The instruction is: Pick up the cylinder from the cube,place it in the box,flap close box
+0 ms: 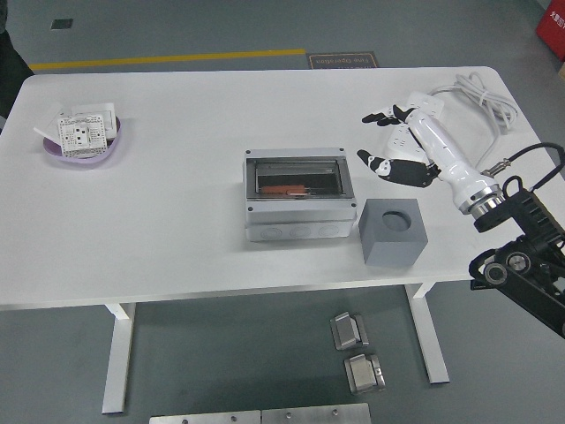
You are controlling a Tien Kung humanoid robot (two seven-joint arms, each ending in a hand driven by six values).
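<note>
The grey box (297,204) sits mid-table with its see-through flap lying flat over the top. Through the flap I see a red-orange shape (284,188), which looks like the cylinder. The grey cube (393,232) stands just right of the box, and the round hole in its top is bare. My right hand (380,141) hovers above the table to the right of the box and behind the cube, clear of both. Its fingers are spread and hold nothing. My left arm is out of the picture.
A white power strip (419,110) with its cable (484,95) lies at the back right, partly behind my hand. A purple bowl (108,148) with white socket parts sits far left. A sliver of a person's dark clothing (5,53) shows at the top left edge.
</note>
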